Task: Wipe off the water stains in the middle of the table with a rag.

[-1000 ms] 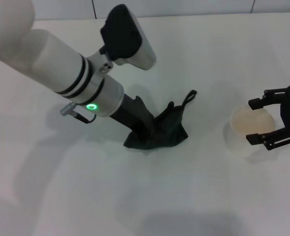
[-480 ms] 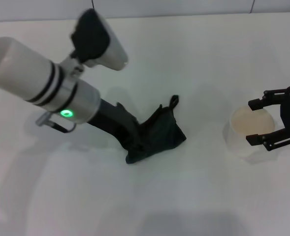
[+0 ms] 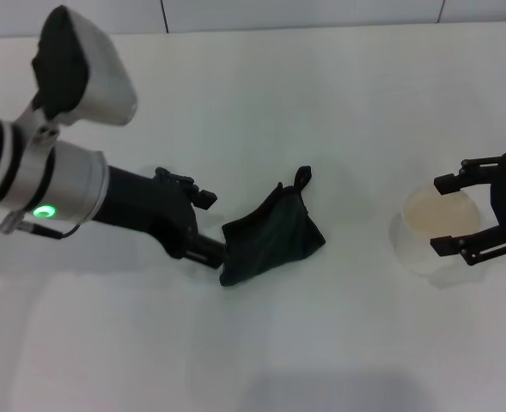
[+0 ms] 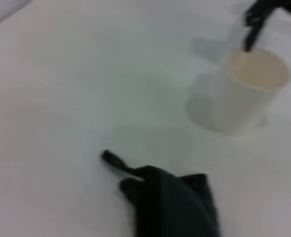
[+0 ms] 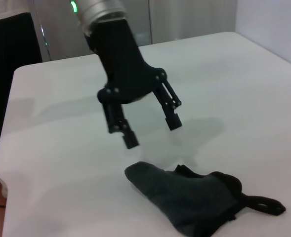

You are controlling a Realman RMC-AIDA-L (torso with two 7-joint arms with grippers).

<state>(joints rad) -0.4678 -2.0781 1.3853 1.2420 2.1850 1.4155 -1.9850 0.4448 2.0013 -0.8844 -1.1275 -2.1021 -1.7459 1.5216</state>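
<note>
Dark green crumpled cloth rag (image 3: 272, 236) lies mid-surface on the plain white surface (image 3: 321, 103). The left claw (image 5: 147, 126) hovers beside it, spread and empty. The right claw (image 3: 484, 215), spread, flanks a white paper cup (image 3: 431, 227) near the right edge.

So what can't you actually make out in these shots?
- Water stains: none visible in any view; whether any lie under the rag on the table is hidden.
- Cup: liquid level unclear in the head view, blurred in the left wrist view.
- Right tool: cut off by the head view's right edge.
- Left tool: open above the rag, absent from its own wrist view.
</note>
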